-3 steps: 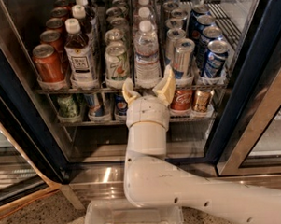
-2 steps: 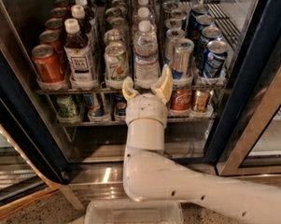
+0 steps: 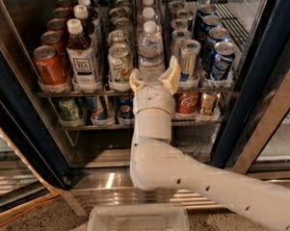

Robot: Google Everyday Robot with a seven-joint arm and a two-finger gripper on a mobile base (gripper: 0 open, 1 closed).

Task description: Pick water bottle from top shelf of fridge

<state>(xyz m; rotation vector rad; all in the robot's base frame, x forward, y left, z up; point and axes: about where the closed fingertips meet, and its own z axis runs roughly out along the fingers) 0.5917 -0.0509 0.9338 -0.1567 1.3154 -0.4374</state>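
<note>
Base of water bottle behind gripper

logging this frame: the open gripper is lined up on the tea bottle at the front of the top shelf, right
Not quite. The camera view shows the open gripper lined up on the water bottle, not the tea bottle, which stands two lanes to the left. The rest holds: it is at the front of the top shelf.

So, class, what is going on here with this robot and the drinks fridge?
A white robot arm reaches into the open glass-door drinks fridge. Its cream two-finger gripper is open at the silver wire top shelf, one finger on each side of the clear ribbed plastic water bottle. The bottle stands on the shelf, not yet lifted.
</note>
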